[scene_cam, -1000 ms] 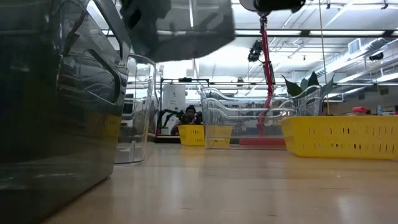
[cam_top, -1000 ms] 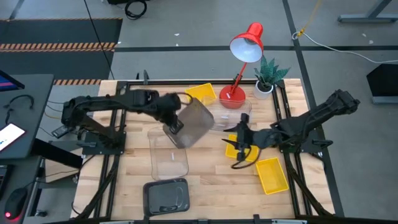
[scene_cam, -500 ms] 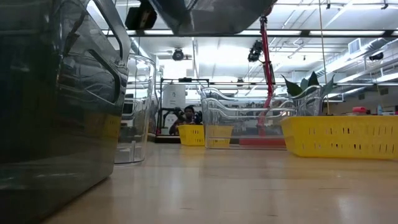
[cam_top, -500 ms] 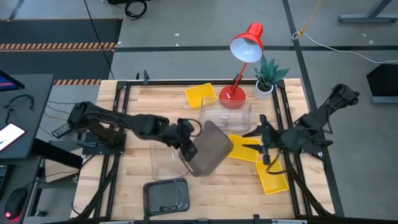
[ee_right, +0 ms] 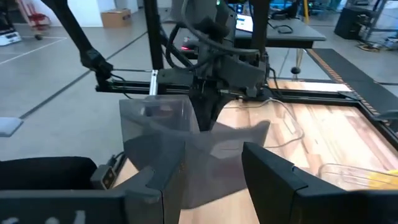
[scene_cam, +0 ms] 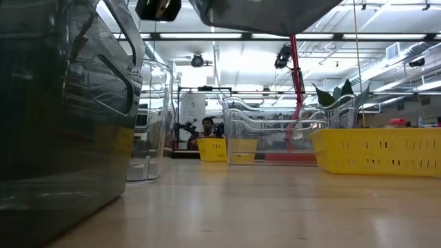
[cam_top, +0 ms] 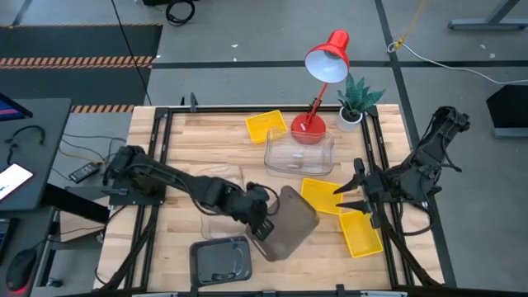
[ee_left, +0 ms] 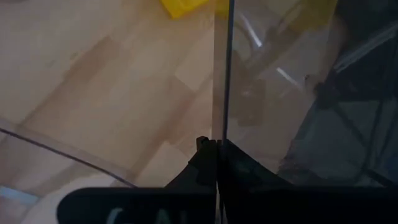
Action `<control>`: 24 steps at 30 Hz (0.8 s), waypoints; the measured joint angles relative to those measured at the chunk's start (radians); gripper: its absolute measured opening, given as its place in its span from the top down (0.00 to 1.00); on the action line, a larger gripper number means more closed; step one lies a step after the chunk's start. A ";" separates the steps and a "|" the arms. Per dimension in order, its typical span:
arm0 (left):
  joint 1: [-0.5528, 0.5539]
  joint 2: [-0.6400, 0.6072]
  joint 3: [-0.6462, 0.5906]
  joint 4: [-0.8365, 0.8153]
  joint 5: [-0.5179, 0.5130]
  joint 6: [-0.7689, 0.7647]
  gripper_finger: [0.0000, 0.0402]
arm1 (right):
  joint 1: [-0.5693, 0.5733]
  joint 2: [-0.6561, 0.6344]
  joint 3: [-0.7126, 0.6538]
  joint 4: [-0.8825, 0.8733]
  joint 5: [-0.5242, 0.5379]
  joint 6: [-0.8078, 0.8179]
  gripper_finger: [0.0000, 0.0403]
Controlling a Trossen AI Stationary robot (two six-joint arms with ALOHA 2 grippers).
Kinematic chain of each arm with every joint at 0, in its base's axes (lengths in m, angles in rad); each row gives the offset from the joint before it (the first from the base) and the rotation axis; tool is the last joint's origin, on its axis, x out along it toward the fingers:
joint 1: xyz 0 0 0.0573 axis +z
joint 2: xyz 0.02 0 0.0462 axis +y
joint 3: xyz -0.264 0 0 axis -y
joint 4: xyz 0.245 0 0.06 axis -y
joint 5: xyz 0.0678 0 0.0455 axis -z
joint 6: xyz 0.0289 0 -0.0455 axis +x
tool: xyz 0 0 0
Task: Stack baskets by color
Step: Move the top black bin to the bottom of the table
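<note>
The left tool (cam_top: 262,228) is clamped on one wall of a smoky grey basket (cam_top: 290,223), carrying it clear of the desk (cam_top: 177,148) near the front edge, just right of centre. The held basket hangs tilted, its long axis running diagonally from near-left to far-right. The relation that matters: a second grey basket (cam_top: 221,261) sits on the desk at the near edge, just to the left of and slightly nearer than the carried one, so the stacking move would seem to run leftward and down, with the carried basket turned level and square to it first. Directly behind the second grey basket stands a clear basket (cam_top: 224,213), which the left arm reaches across. The left arm is plainly the nearer one for this job.

The right tool (cam_top: 356,193) waits at the right of the desk with its fingers (ee_right: 273,180) apart and nothing between them, pointing toward the middle. Beside it lie 2 yellow baskets: one (cam_top: 323,196) just left of the tool, another (cam_top: 361,233) nearer the front-right edge. A 3rd yellow basket (cam_top: 266,126) rests at the far side, next to another clear basket (cam_top: 299,153), the red desk lamp (cam_top: 326,66) and a small potted plant (cam_top: 356,101).
</note>
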 joint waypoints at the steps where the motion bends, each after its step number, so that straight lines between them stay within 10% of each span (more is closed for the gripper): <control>1: -0.006 0.023 0.034 -0.049 0.000 -0.001 0.98 | 0.005 0.005 0.000 0.012 0.000 0.000 0.60; 24: -0.037 0.403 0.330 -0.198 0.067 0.000 0.98 | 0.085 0.042 0.000 0.104 0.004 -0.028 0.60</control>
